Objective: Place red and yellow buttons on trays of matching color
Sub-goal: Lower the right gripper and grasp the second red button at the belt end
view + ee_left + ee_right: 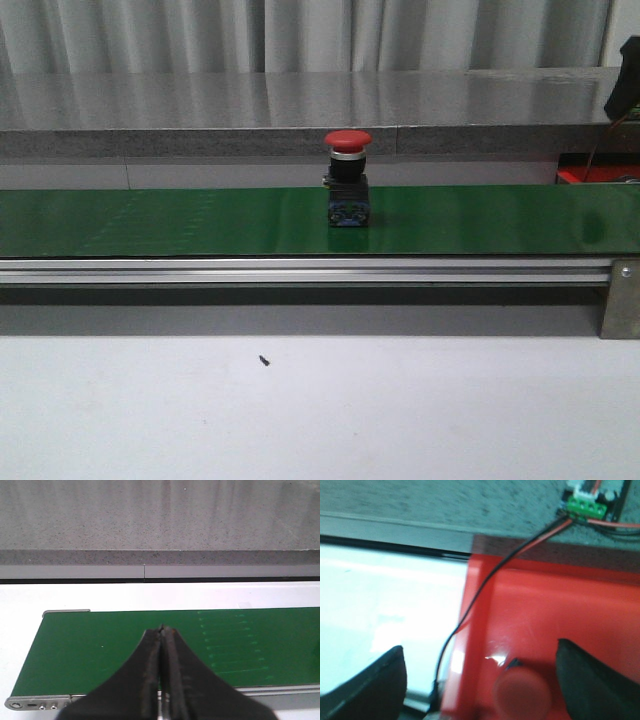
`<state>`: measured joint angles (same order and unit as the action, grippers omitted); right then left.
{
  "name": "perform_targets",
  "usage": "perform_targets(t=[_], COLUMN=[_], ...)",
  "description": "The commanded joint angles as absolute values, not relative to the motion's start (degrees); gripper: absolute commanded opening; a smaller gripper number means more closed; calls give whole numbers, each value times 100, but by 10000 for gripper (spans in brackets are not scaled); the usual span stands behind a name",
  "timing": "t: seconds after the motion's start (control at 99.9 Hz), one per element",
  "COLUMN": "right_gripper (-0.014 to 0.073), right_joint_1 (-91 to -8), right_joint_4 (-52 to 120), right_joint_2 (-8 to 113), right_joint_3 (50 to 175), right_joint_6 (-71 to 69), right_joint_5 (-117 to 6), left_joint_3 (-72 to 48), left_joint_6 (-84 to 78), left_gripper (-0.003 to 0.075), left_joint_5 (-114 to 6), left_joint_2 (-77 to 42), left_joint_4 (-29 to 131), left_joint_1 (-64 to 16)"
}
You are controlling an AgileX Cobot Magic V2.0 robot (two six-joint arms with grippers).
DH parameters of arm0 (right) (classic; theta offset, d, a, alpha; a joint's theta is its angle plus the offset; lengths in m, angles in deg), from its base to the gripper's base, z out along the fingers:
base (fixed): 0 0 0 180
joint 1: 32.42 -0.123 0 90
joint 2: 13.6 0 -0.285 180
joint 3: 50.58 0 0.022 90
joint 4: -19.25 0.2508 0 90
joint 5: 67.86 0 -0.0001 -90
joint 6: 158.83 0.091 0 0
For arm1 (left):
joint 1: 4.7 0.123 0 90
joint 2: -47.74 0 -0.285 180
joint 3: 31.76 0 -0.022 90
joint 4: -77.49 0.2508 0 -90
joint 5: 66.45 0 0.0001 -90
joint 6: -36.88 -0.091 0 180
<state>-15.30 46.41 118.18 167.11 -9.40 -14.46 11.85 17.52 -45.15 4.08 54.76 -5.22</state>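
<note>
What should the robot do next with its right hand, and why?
Probably lift the right gripper away from the red tray. Its fingers are spread, a red button already sits in the tray below, and another red button waits on the green belt.

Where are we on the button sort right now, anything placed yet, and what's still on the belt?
One red button already appears to lie in the red tray, between the open fingers of the right gripper; that view is blurred. Nothing is in hand: the left gripper is shut and empty above the green conveyor belt. Another red button stands upright on the belt, still to pick. No yellow button or tray shows.
</note>
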Motion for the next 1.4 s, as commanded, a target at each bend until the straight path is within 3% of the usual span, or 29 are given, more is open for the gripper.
perform_targets(t=[0.0, 0.26, 0.44, 1.031, 1.391], right_gripper=[606, 606, 606, 606, 606], right_joint_1=[-1502, -1549, -1769, -3269, -4322], right_joint_4=[4758, 4765, 4746, 4121, 4121], right_joint_2=[11152, 10689, 10120, 7959, 7981], right_joint_3=[16924, 16887, 16354, 12469, 11906], right_joint_6=[-1046, -1124, -1124, -1124, -1124], right_joint_5=[-1039, 266, 316, -1895, -3573], left_joint_3=[1025, 1025, 1025, 1025, 1025], left_joint_6=[1778, 1778, 1778, 1778, 1778], left_gripper=[-20, -20, -20, -20, -20], left_joint_5=[-4941, -4941, -4941, -4941, -4941], left_joint_2=[412, 412, 412, 412, 412], left_joint_4=[5354, 5354, 5354, 5354, 5354], left_joint_1=[-565, -565, -565, -565, -565])
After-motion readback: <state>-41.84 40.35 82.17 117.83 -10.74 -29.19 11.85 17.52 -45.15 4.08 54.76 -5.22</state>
